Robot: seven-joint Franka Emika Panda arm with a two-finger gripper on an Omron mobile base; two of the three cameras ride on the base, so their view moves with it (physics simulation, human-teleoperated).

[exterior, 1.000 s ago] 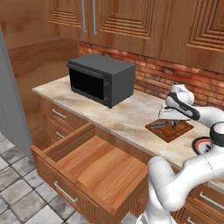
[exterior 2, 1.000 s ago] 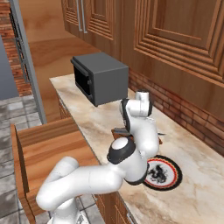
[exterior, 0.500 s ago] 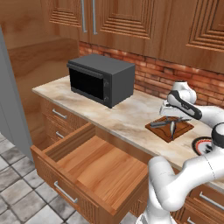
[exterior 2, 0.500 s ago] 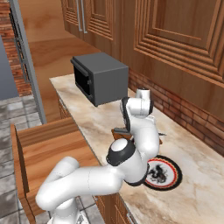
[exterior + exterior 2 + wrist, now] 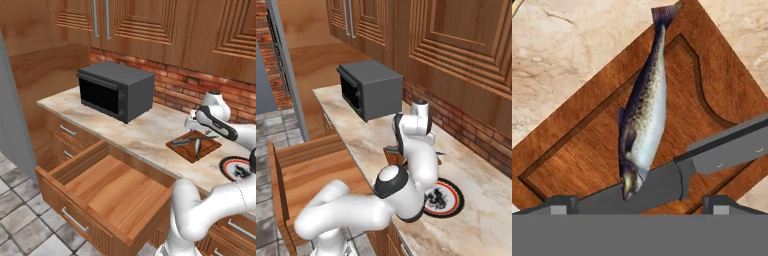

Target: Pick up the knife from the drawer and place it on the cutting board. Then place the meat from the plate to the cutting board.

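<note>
The dark reddish cutting board (image 5: pixel 577 150) (image 5: pixel 186 150) lies on the marble counter. On it rests the meat (image 5: pixel 644 115) (image 5: pixel 197 146), a greyish speckled fish, its head lying over the knife's (image 5: pixel 662 187) (image 5: pixel 186 141) flat grey blade. The knife's handle runs off to the right in the hand view. My gripper (image 5: pixel 640 202) (image 5: pixel 193 123) hovers just above the board, open, with nothing between its fingertips (image 5: pixel 562 204). The plate (image 5: pixel 230 165) (image 5: pixel 453 205) sits right of the board. The wide wooden drawer (image 5: pixel 112 187) (image 5: pixel 311 170) stands pulled out below the counter.
A dark microwave (image 5: pixel 117 90) (image 5: pixel 371 87) stands on the counter left of the board, with bare marble between them. A brick wall and wooden cabinets rise behind. Smaller shut drawers (image 5: pixel 67 131) sit left of the pulled-out one.
The jaws have gone from shut to wide open, and the fish now lies free on the board. The hand has lifted slightly above it.
</note>
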